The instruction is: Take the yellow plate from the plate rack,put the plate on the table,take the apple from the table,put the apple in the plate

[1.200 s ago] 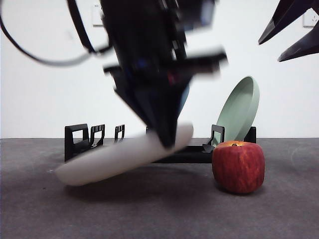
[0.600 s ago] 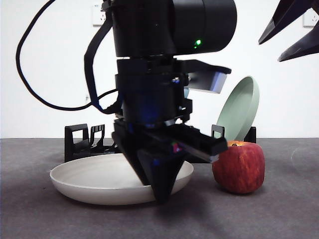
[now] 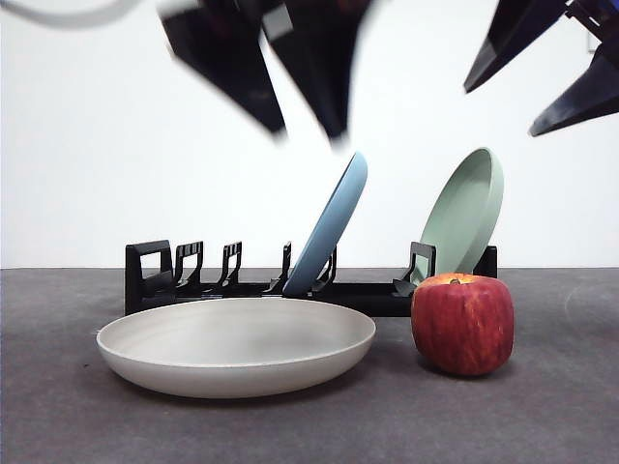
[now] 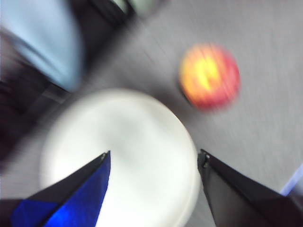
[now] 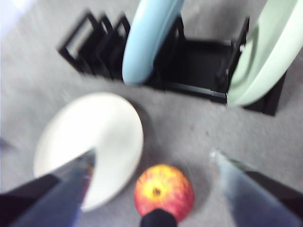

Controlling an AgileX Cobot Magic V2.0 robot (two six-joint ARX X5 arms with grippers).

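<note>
- Since half a second ago, the left tool (image 3: 290, 121) has let go of the yellow plate (image 3: 236, 344) and lifted clear. It now hangs blurred near the top of the front view with its jaws spread and nothing between them.
- We read that as the first half of the task done: the plate is out of the plate rack (image 3: 290, 285) and lies flat on the desk (image 3: 309, 425), untouched by either arm.
- Starting at the left of the front view, the rack's squared loop end and empty prongs stand behind the plate's far rim.
- The plate itself is wide, shallow and round, matte cream with a raised rim. It rests level, its bowl facing up and empty.
- Behind it a light blue plate (image 3: 331, 224) leans in a middle slot of the rack, and further right a pale green plate (image 3: 466, 211) leans at the rack's other end.
- The apple (image 3: 462, 324) stands on the desk just beside the cream plate's right edge, not touching it. It is dark red and streaked, with a yellow-orange patch around the stem.
- At the far right, the right tool (image 3: 542, 72) waits high, jaws wide apart and empty. Its wrist view looks down on the apple (image 5: 164, 190) between them.
- We judge the apple pickup is next, most likely by the right arm.
</note>
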